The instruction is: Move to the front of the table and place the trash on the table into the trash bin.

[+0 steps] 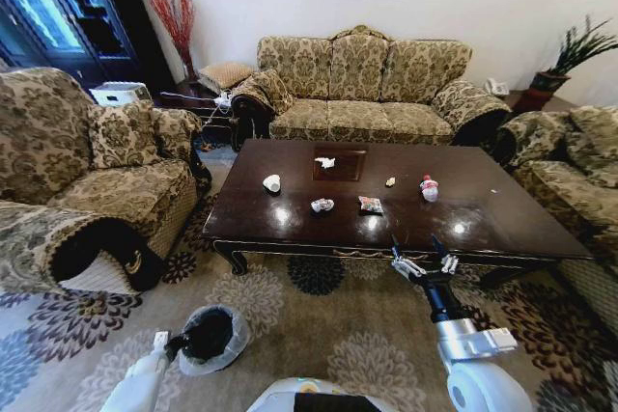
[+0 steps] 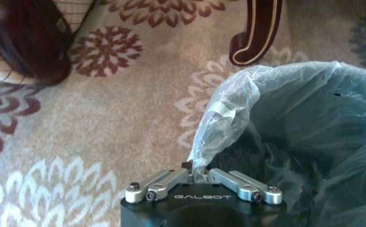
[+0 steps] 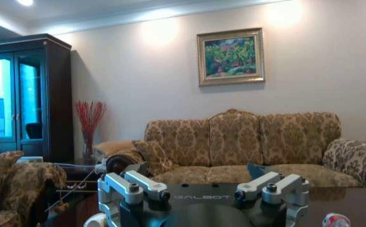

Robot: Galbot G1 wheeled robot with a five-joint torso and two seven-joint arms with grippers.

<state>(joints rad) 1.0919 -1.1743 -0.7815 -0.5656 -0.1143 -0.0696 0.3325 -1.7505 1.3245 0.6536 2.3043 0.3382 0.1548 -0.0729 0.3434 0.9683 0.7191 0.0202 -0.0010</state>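
- Right gripper (image 1: 425,260) hangs just above the near edge of the table (image 1: 483,219), its fingers spread wide and holding nothing; in the right wrist view (image 3: 203,187) the two open fingers point across the tabletop toward the far sofa (image 3: 239,142).
- Left gripper (image 2: 202,176) is pinched shut on the folded plastic liner of the trash bin (image 1: 212,337), which it holds low over the carpet, near the table's left front leg.
- Trash lies scattered mid-table: a white paper cup (image 1: 272,182), a crumpled tissue (image 1: 325,162), a shiny wrapper (image 1: 322,205), a snack packet (image 1: 371,205), a tiny yellow scrap (image 1: 390,181) and a red-capped bottle (image 1: 429,188).
- Judged step: the robot stands at the table's front and picking has not begun.
- Next calls for a forward reach; the snack packet lies nearest the open gripper.
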